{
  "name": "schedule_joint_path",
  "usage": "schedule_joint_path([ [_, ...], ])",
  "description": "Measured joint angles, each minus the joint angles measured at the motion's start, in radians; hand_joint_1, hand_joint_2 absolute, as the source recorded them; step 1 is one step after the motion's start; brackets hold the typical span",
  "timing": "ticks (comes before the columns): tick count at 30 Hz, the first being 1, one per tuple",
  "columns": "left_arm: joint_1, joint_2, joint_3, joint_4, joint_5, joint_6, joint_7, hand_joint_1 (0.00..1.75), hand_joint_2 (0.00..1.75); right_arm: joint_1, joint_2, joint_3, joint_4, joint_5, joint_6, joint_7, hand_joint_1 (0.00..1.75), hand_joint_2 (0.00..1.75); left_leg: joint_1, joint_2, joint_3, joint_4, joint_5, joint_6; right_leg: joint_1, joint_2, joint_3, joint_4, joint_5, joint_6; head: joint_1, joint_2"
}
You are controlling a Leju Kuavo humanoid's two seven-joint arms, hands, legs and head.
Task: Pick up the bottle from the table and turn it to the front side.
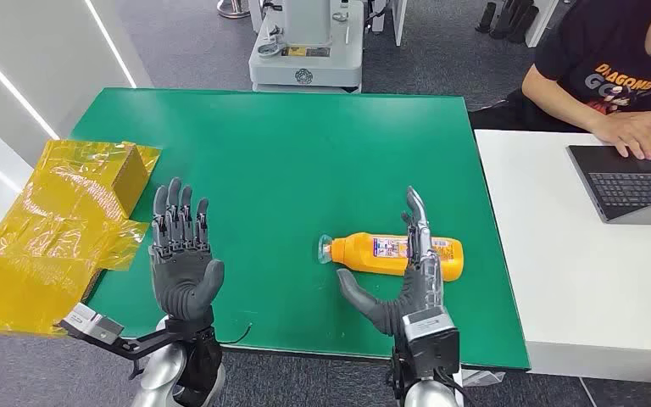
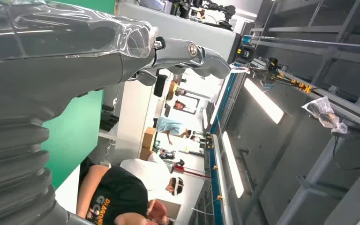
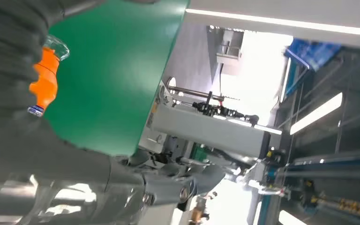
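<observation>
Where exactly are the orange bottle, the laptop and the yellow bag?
orange bottle [image 1: 364, 251]: head view, on its body near the neck.
laptop [image 1: 636, 188]: head view, on its keyboard.
yellow bag [image 1: 42, 229]: head view, on its crinkled middle.

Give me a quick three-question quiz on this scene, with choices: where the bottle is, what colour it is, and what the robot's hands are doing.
1. Where is the bottle?
A. On its side on the green table
B. Upright on the white desk
C. On the yellow wrapping

2. What colour is the bottle's body?
A. Blue
B. Orange
C. Black

3. What is the left hand doing?
A. Gripping the bottle
B. Typing on the laptop
C. Raised, fingers apart, holding nothing

Answers: 1 A, the head view shows it lying flat on the green top, behind the right hand. 2 B, its body is orange in the head and right wrist views. 3 C, its palm is empty, well apart from the bottle.
</observation>
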Motion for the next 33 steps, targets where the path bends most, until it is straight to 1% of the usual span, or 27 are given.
schedule_joint_path([
  [2,0.000,0.000,0.000,0.000,0.000,0.000,-0.001,0.00,1.75,-0.008,-0.007,-0.004,0.000,0.074,0.027,0.036,0.00,1.75,0.000,0.000,0.000,0.000,0.000,0.000,0.000,0.000,0.000,0.000,0.000,0.000,0.000,0.000],
  [5,0.000,0.000,0.000,0.000,-0.001,-0.006,-0.003,0.00,1.75,-0.040,-0.037,-0.021,0.004,0.277,0.135,0.136,0.00,1.75,0.000,0.000,0.000,0.000,0.000,0.000,0.000,0.000,0.000,0.000,0.000,0.000,0.000,0.000],
  [7,0.000,0.000,0.000,0.000,-0.001,-0.011,-0.004,0.00,1.75,-0.064,-0.060,-0.037,0.012,0.347,0.194,0.167,0.00,1.75,0.000,0.000,0.000,0.001,0.000,0.000,0.000,0.000,0.000,0.000,0.000,0.000,0.000,0.000],
  [12,0.000,0.000,0.000,0.000,-0.002,-0.014,-0.004,0.00,1.75,-0.094,-0.085,-0.066,0.029,0.371,0.222,0.172,0.00,1.75,0.000,0.000,0.000,0.001,0.000,0.000,0.000,0.000,0.000,0.000,0.000,0.000,0.000,0.000],
  [20,0.000,0.000,0.000,0.000,-0.002,-0.014,-0.004,0.00,1.75,-0.099,-0.096,-0.077,0.039,0.376,0.224,0.172,0.00,1.75,0.000,0.000,0.000,0.001,0.000,0.000,0.000,0.000,0.000,0.000,0.000,0.000,0.000,0.000],
  [23,0.000,0.000,0.000,0.000,-0.002,-0.020,-0.004,0.00,1.75,-0.108,-0.105,-0.077,0.044,0.418,0.248,0.190,0.00,1.75,0.000,0.000,0.000,0.000,0.000,0.000,0.000,0.000,0.000,0.000,0.000,0.000,0.000,0.000],
  [25,0.000,0.000,0.000,0.000,-0.003,-0.031,-0.004,0.00,1.75,-0.138,-0.129,-0.071,0.062,0.487,0.299,0.220,0.00,1.75,0.000,0.000,0.000,0.001,0.000,0.000,0.000,0.000,0.000,0.000,0.000,0.000,0.000,0.000],
  [27,0.000,0.000,0.000,0.000,-0.006,-0.043,-0.004,0.00,1.75,-0.194,-0.164,-0.063,0.104,0.535,0.370,0.241,0.00,1.75,0.000,0.000,0.000,0.001,0.001,0.001,0.000,0.000,0.001,0.000,0.001,0.001,0.000,0.000],
  [30,0.000,0.000,0.000,-0.004,-0.011,-0.059,-0.002,0.00,1.75,-0.310,-0.227,-0.046,0.204,0.515,0.502,0.231,0.00,1.75,0.000,0.000,0.000,0.002,0.002,0.002,0.000,0.000,0.001,0.000,0.002,0.002,0.000,0.000],
  [33,0.002,0.000,0.000,-0.014,-0.017,-0.073,0.002,0.00,1.75,-0.446,-0.298,-0.011,0.321,0.454,0.658,0.199,0.00,1.75,-0.001,-0.001,-0.001,0.003,0.002,0.003,-0.001,-0.001,0.002,0.000,0.003,0.003,0.000,0.000],
])
